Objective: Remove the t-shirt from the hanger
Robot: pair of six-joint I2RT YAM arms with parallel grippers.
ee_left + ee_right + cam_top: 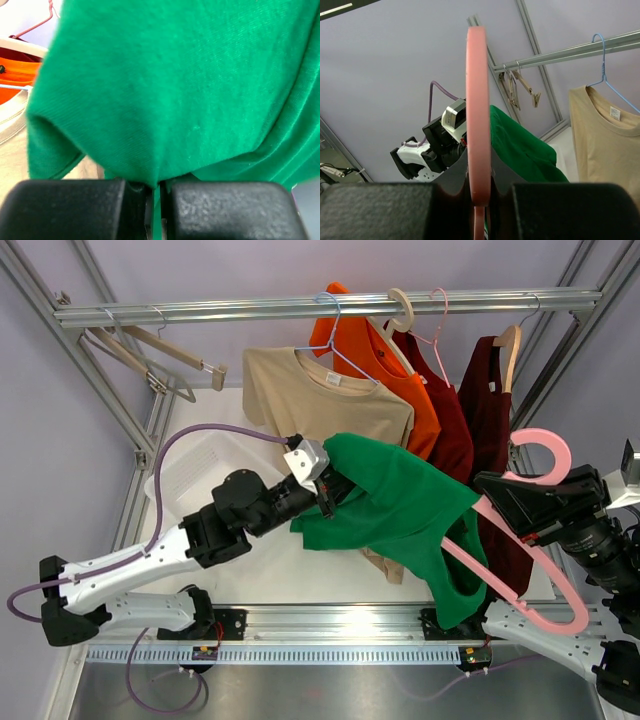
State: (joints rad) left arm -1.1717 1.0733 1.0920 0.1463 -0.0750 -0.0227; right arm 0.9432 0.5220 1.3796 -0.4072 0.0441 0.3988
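- Green t-shirt hangs in mid-air between my two arms. It is draped over one arm of the pink hanger; the hanger's other arm, nearer the table's front edge, is bare.
- My left claw is pinched together on a fold at the shirt's left edge, with cloth caught between the pads.
- My right claw is clamped on the pink hanger just below its hook.
- Open room lies below and to the left of the shirt, over the white tabletop.
- A white bin sits on the table beside my left forearm.
- Close behind the shirt, a beige t-shirt, an orange top and dark red garments hang from the metal rail.
- Wooden hangers hang at the rail's left end, well apart from the shirt.
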